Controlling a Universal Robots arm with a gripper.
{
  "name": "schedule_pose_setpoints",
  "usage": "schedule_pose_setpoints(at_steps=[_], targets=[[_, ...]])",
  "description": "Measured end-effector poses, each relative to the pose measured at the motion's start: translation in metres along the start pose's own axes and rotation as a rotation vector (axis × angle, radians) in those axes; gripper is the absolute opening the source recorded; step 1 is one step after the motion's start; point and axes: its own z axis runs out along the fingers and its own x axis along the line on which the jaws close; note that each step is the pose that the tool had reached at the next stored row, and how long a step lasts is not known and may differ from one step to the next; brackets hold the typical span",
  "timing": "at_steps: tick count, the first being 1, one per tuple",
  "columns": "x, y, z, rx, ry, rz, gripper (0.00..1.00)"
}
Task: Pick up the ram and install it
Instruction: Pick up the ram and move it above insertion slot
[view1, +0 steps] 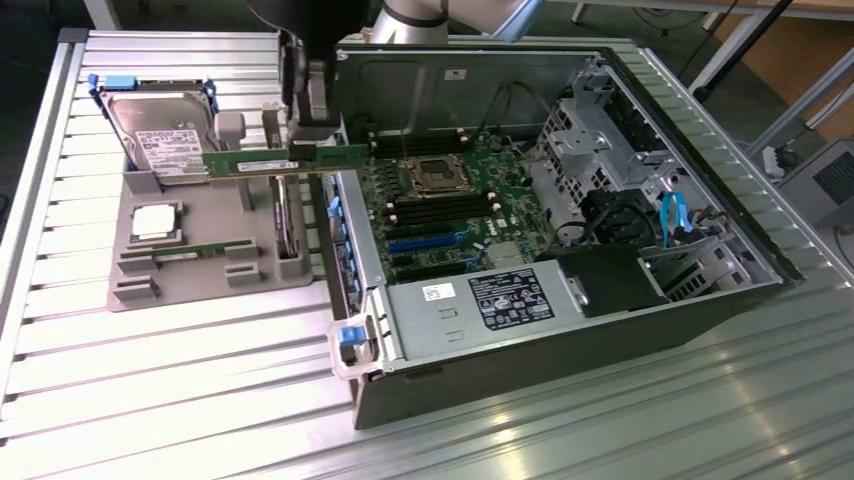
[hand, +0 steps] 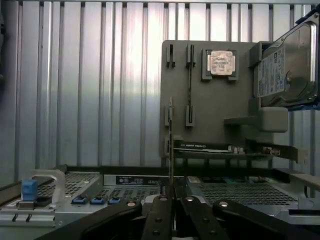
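Transfer step, I judge: the claw (view1: 315, 148), nearly closed, pinches the ram (view1: 263, 163) — aloft on edge (label showing) where grey tray (view1: 200, 275) meets open case (view1: 534, 395). Seating demands squaring it with a motherboard (view1: 461, 215) slot.

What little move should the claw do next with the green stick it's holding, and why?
Probably carry it toward the exterior view's right. The claw grips the long thin green memory stick at the open dark computer case's edge, not yet over the long black slots on the green motherboard.
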Motion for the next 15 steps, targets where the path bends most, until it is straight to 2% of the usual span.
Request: schedule_pose_setpoints(at_steps=[5, 14, 15], targets=[[0.000, -0.0195, 0.0027, -0.0154, -0.0002, 0.000, 0.12], [0.001, -0.0466, 0.0091, -0.0394, -0.0007, 0.000, 0.12], [0.001, -0.0580, 0.0100, -0.0467, -0.0013, 0.000, 0.12]])
